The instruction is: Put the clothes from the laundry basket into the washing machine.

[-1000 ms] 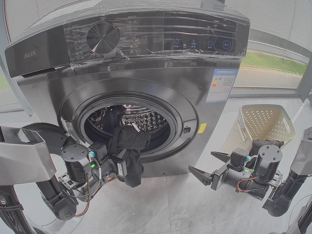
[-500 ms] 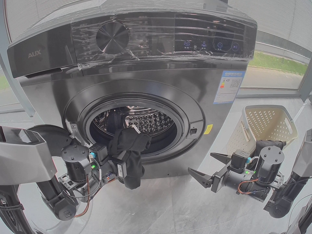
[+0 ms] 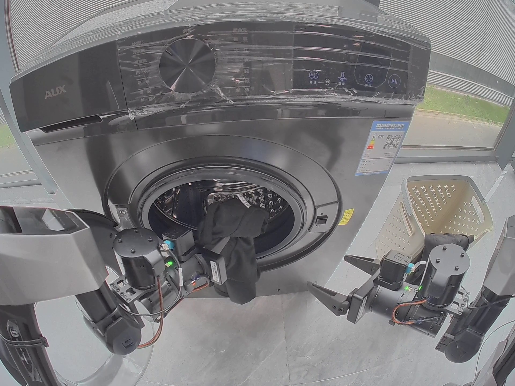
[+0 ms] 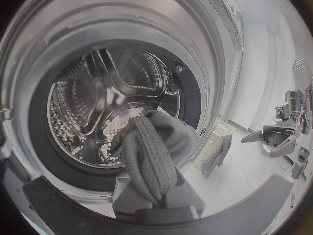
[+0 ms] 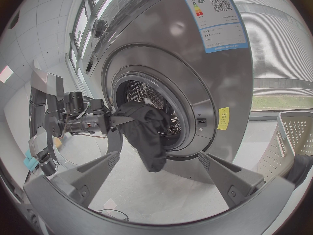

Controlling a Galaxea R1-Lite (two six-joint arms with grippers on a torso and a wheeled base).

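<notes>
Plainly the left gripper (image 3: 222, 266) is clamped shut on a dark garment (image 3: 236, 237), pinching it by a bunched fold so the rest drapes over the gripper and hangs in a loose tail below. It holds the cloth right at the round mouth of the washing machine (image 3: 214, 135), level with the lower lip. Whether the top fold has crossed that lip I cannot tell. Gripping high on the bundle looks sensible, since the bulk can go in first. The hanging tail seems the part most likely to catch on the lip.

The door (image 3: 86, 222) is swung wide to the robot's left, behind the left arm, which leaves a straight path into the steel drum (image 4: 107, 92).

The right gripper (image 3: 331, 273) has its jaws spread wide with nothing between them. It sits low over the floor (image 3: 257, 339), between the machine's front and the basket (image 3: 445, 205), probably parked clear of the loading arm.

The basket stands on the floor to the machine's right, its mouth turned towards the robot. A second dark piece (image 3: 448, 240) is draped over its near rim, so the job looks unfinished.
</notes>
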